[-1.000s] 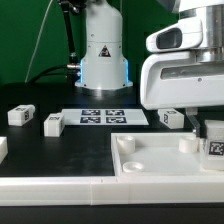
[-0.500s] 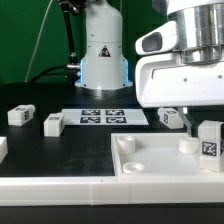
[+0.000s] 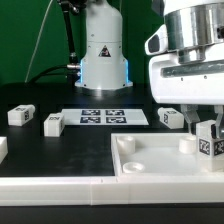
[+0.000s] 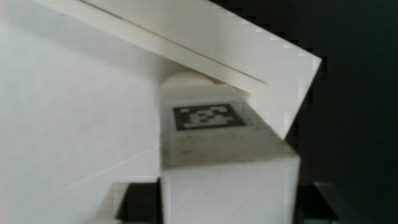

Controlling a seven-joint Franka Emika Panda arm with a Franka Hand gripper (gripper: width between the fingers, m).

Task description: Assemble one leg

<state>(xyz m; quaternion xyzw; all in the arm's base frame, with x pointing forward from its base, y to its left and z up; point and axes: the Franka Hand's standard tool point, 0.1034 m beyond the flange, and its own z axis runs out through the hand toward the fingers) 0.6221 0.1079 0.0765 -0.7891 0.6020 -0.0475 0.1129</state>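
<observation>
My gripper (image 3: 207, 133) is shut on one leg (image 3: 208, 142), a small white block with a black-and-white tag. It holds the leg upright over the near right corner of the large white panel (image 3: 150, 168). In the wrist view the leg (image 4: 222, 140) stands between the two dark fingers (image 4: 139, 200), its tip near the panel's raised rim (image 4: 214, 45). Three more legs lie on the black table: two at the exterior view's left (image 3: 20, 115) (image 3: 53, 123) and one (image 3: 170, 118) behind the panel.
The marker board (image 3: 100, 117) lies on the table in front of the robot base (image 3: 103, 60). A white rail (image 3: 60, 188) runs along the front edge. A white part (image 3: 2, 148) shows at the left edge.
The gripper, with the leg in it, has shifted slightly toward the exterior view's left and the wrist has turned. The leg sits at the same height over the panel's corner.
</observation>
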